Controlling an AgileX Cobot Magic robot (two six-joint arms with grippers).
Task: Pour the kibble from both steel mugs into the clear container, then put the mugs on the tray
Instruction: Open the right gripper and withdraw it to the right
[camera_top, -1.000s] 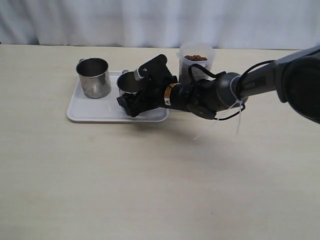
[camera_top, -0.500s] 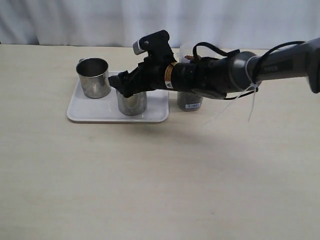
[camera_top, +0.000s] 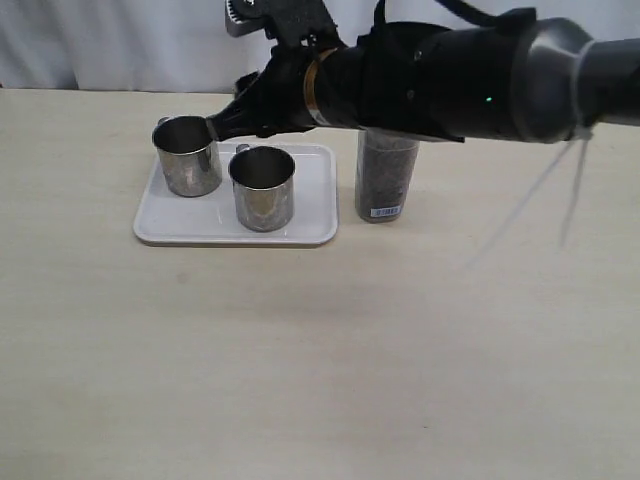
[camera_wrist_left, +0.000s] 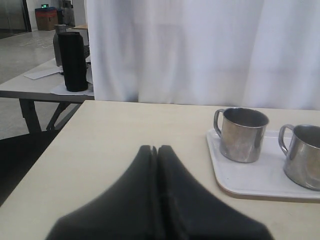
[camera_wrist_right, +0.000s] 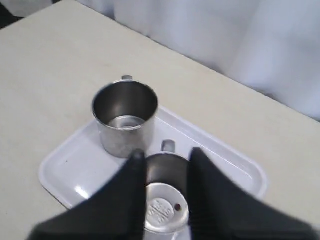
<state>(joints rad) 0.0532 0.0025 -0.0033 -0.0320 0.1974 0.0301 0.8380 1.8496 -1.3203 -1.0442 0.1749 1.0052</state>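
Two steel mugs stand upright on the white tray (camera_top: 200, 226): one at its back left (camera_top: 187, 155), the other in the middle (camera_top: 263, 188). My right gripper (camera_top: 216, 128) hovers above them, open and holding nothing; in the right wrist view its gripper (camera_wrist_right: 166, 152) frames the nearer mug (camera_wrist_right: 165, 200), with a single kibble pellet (camera_wrist_right: 177, 206) on that mug's floor. The clear container (camera_top: 386, 182) stands right of the tray, filled with dark kibble (camera_top: 385, 165), its top hidden behind my arm. My left gripper (camera_wrist_left: 156, 148) is shut and empty over bare table, left of the tray (camera_wrist_left: 250, 182).
A white curtain hangs behind the table. In the left wrist view a black cylinder (camera_wrist_left: 73, 61) stands on a second table beyond the left table edge. Open tabletop (camera_top: 320, 360) stretches in front of the tray.
My right arm has lifted up and away from the middle mug, which stays upright on the tray. Its jaws have narrowed. The container's top is now covered by the arm.
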